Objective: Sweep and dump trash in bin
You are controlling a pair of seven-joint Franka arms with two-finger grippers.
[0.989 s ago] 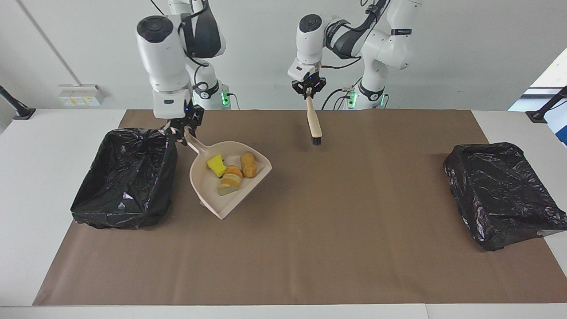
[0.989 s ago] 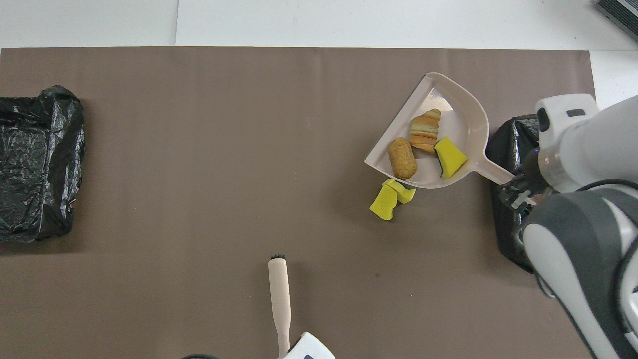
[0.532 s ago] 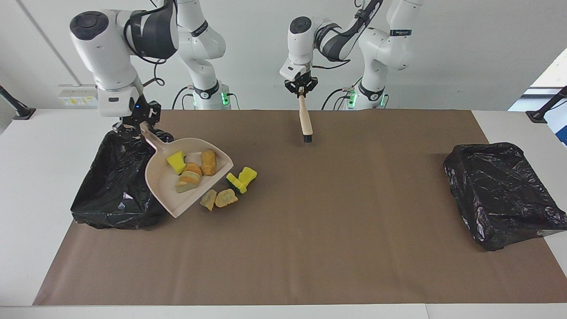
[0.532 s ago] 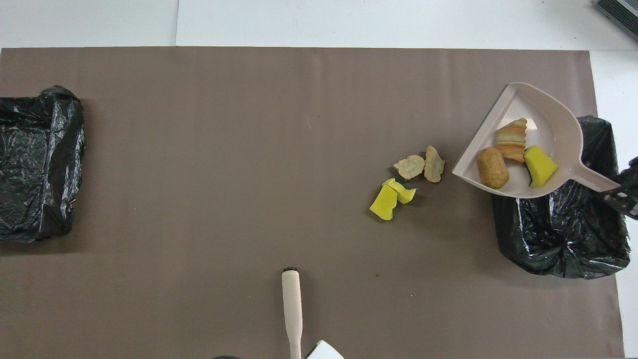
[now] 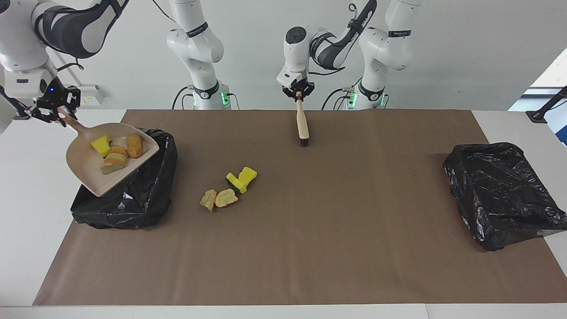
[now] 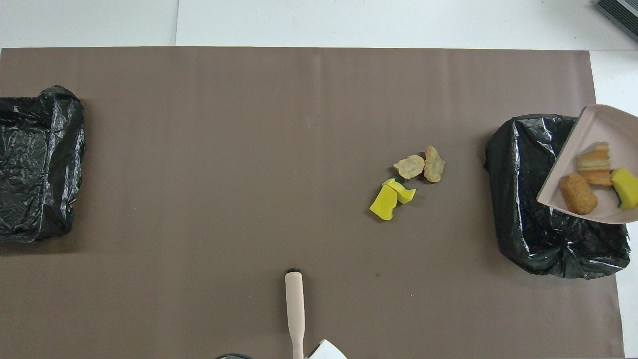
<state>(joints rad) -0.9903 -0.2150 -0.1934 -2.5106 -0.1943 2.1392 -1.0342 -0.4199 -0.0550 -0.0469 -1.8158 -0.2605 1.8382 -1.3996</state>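
- Beige plastic dustpan [image 5: 95,170] hangs tilted in the air over the black-lined bin [image 5: 133,195] at the right arm's end of the table; in the overhead view its handle and outer part are cut off by the picture's edge.
- Right gripper [image 5: 56,113], out past the bin's outer edge, is clamped tight on the dustpan's handle; it is out of the overhead view.
- Three bits of trash lie in the pan: a yellow sponge chunk [image 5: 101,145], a ridged, layered pastry [image 5: 114,158] and a brown bread roll [image 5: 134,145].
- Four bits lie on the brown paper mat [image 5: 310,248], beside the bin toward the table's middle: a yellow sponge [image 5: 248,174] touching a green-backed sponge [image 5: 234,182], and two golden, crinkled pastry pieces [image 5: 219,198] side by side, farther from the robots.
- The bin's crumpled, glossy liner hides whatever is inside; part of it is covered by the pan.
- Left gripper [image 5: 299,94] is closed on the pale handle of a brush [image 5: 302,125], which reaches out low over the mat, bristles pointing away from the robots, well apart from the bin; only a white corner of the arm shows overhead.
- A second bin [image 5: 500,195], also black-lined, sits at the left arm's end, well apart from the first; the overhead view cuts it off.
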